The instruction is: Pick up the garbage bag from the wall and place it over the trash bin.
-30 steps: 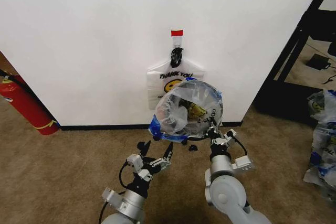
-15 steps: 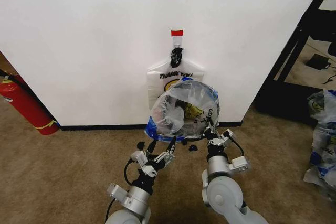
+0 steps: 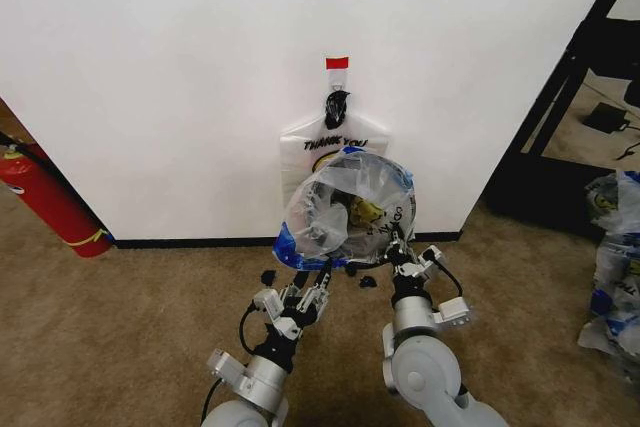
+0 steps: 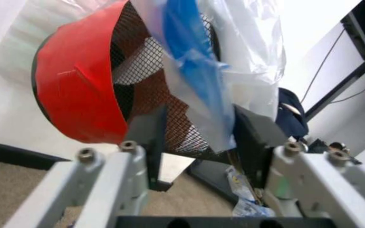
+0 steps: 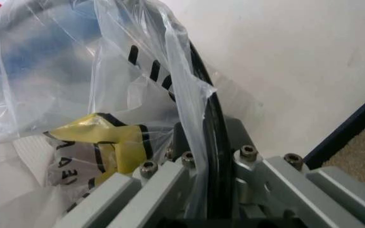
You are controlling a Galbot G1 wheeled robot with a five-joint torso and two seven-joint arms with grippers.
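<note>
We pinch the bag [image 3: 345, 209] against the bin's [image 4: 81, 102] rim with our right gripper [image 3: 397, 244]; our left gripper [image 3: 305, 284] gapes beneath the bin.

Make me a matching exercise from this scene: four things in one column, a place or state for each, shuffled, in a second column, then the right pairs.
Things
1. left hand
2. right hand
3. trash bin
4. fire extinguisher

Places or states
A. on the carpet beside the wall, far from both arms
B. shut on the bin's black rim with the bag over it
C. open, its fingers either side of a blue fold of the garbage bag
D. draped with translucent plastic, its red base facing the left wrist camera

Pairs: 1-C, 2-B, 3-D, 4-A
</note>
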